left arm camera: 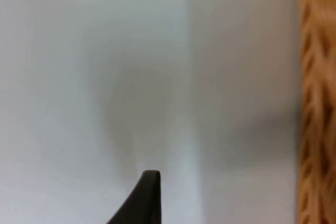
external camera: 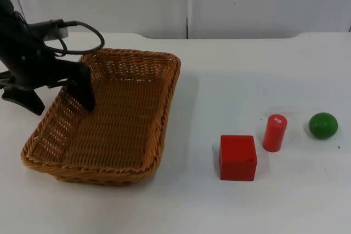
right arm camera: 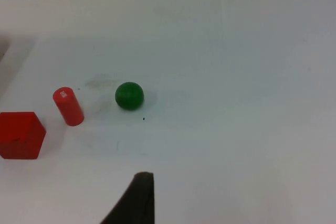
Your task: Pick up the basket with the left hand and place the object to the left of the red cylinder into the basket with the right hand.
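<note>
A woven wicker basket [external camera: 140, 135] stands on the white table at the left. My left gripper [external camera: 61, 107] is open and straddles the basket's left rim, one finger inside the basket and the other outside it. The basket's rim [left arm camera: 316, 103] is also in the left wrist view, beside bare table. A red cylinder [external camera: 275, 132] stands upright at the right, with a red cube [external camera: 238, 157] just to its left. The right wrist view looks down on the red cube [right arm camera: 20, 135] and red cylinder [right arm camera: 68, 106] from a distance. My right gripper [right arm camera: 139, 203] waits well above and apart from them.
A green ball [external camera: 323, 125] lies right of the cylinder, also seen as the green ball [right arm camera: 129, 96] in the right wrist view. The grey partition wall [external camera: 186, 1] closes the table's far edge. Bare table lies between the basket and the cube.
</note>
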You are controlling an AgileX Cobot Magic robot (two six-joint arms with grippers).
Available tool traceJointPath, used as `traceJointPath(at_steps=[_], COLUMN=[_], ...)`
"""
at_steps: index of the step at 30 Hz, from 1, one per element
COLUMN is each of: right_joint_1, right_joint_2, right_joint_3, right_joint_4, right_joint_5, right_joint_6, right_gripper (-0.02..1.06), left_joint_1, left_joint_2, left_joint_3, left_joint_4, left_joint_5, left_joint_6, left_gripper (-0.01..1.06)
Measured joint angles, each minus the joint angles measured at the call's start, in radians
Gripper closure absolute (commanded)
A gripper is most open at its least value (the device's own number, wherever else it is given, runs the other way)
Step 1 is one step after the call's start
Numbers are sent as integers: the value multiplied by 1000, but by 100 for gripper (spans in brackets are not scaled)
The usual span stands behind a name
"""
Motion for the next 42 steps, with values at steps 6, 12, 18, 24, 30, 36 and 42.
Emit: traceJointPath(at_steps=[6, 12, 18, 24, 30, 36, 42], right_joint_1=[0, 0, 0, 0, 0, 0, 0], right_joint_2=[0, 0, 0, 0, 0, 0, 0], right_joint_3=[0, 0, 0, 0, 0, 0, 0], right_joint_4=[-3, -7, -7, -7, -7, -7, -7], right_joint_5=[0, 0, 0, 0, 0, 0, 0], right_joint_6=[2, 5, 6, 9, 9, 9, 9], right_gripper=[-1, -1, -1, -1, -1, -1, -1], left_joint_1=[-19, -19, -19, -19, -19, -19, -22], left_joint_2=[9, 10, 10, 10, 10, 10, 10], left_joint_3=[0, 0, 0, 0, 0, 0, 0], left_joint_4=[26, 40, 43, 43, 43, 37, 7], left_joint_5=[-13, -18, -18, -18, -18, -18, -18], left_joint_6=[-36, -38, -38, -38, -38, -50, -65], left_gripper=[0, 0, 0, 16, 43, 71, 97])
